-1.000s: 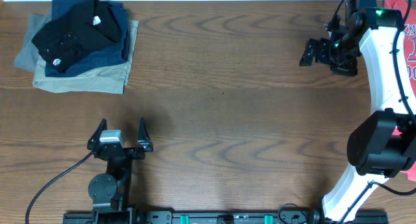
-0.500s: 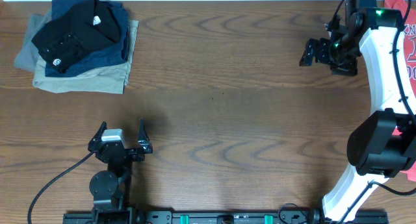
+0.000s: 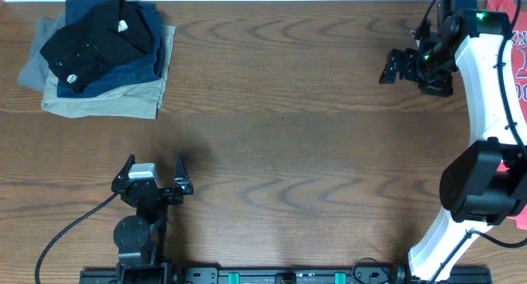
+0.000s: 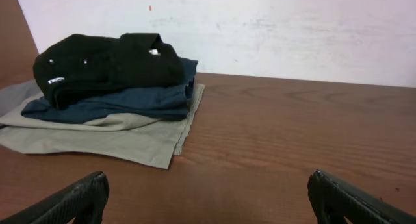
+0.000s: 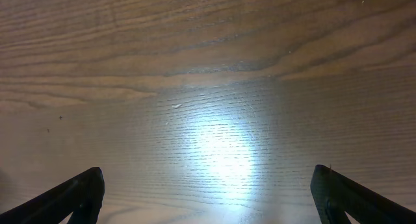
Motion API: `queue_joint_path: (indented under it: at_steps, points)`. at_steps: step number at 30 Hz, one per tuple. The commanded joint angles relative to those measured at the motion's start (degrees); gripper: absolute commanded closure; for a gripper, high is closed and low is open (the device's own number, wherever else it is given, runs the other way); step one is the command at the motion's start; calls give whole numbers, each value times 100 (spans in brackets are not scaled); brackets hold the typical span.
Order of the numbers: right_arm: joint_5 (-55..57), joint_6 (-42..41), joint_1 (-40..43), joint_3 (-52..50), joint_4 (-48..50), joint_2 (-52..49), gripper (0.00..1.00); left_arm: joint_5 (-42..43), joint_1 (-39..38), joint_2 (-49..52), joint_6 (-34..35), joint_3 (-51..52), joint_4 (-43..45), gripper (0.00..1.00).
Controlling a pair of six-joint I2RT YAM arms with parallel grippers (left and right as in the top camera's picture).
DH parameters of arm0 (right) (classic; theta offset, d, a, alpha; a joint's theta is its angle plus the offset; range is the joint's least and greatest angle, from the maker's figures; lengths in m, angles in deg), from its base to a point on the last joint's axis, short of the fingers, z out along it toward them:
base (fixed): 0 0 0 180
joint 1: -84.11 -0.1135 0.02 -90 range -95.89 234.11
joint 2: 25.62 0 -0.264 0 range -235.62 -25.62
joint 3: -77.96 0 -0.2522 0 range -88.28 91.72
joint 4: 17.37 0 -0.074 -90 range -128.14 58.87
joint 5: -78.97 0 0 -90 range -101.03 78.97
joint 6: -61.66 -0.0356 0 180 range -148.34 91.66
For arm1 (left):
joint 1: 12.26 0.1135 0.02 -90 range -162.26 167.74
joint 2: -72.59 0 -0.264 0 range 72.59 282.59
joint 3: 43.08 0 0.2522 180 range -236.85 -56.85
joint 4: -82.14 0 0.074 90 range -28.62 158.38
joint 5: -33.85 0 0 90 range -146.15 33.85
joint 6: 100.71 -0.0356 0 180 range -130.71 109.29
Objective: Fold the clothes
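The black shirt (image 3: 95, 41) lies folded on top of a stack of garments at the table's far left; its white collar label and small white logo show. It also shows in the left wrist view (image 4: 107, 65), ahead and to the left. My left gripper (image 3: 154, 164) is open and empty near the front left, well short of the stack; its fingers (image 4: 208, 201) frame bare wood. My right gripper (image 3: 412, 72) is open and empty at the far right, pointing down at bare, brightly lit wood (image 5: 208, 198).
Under the black shirt lie a folded navy garment (image 3: 140, 66), a tan one (image 3: 107, 101) and a grey one (image 3: 31, 68). A red printed t-shirt (image 3: 501, 2) lies at the far right corner behind the right arm. A white wall (image 4: 292, 29) backs the table.
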Motion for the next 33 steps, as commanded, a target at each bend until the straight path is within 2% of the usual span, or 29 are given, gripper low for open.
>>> queue_joint_path:
  at_steps: [1,19,22,28,33]
  points:
    - [17,-83,61,90,-4,70,1,17,-35,11,7,48,-269,2]
    - [17,-83,-96,87,-4,225,1,17,-35,11,7,48,-269,2]
    - [61,-4,-243,87,-7,612,1,17,-35,11,7,48,-267,2]
    - [909,286,-531,59,286,1703,1,17,-35,11,7,48,-267,2]
    - [1152,286,-758,-570,1263,2785,1,17,-35,13,7,48,-267,2]
